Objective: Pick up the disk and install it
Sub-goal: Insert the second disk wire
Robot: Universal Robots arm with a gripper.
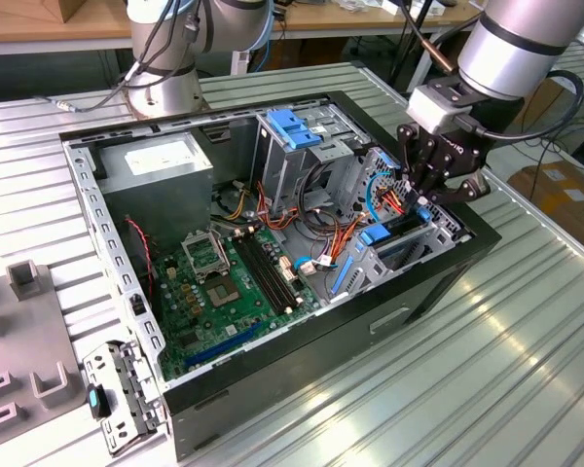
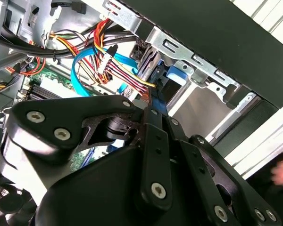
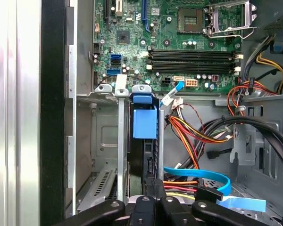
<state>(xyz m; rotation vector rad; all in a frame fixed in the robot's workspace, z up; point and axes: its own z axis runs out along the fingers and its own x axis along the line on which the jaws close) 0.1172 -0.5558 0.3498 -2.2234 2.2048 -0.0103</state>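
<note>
Exterior view: hand (image 1: 430, 191) is shut above the disk (image 3: 144, 155) edge-on in its bay (image 3: 104, 141); install step underway, seemingly calling for a straight, full seating push

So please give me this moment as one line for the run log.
stage: install | pincer: over drive bay, at case's side on exterior view's right | disk: standing on edge in bay slot, blue rail visible | grip: cannot tell

We see the disk (image 3: 144, 141) standing on edge in the metal drive bay (image 3: 106, 141) of the case, its blue plastic rail facing outward.
</note>
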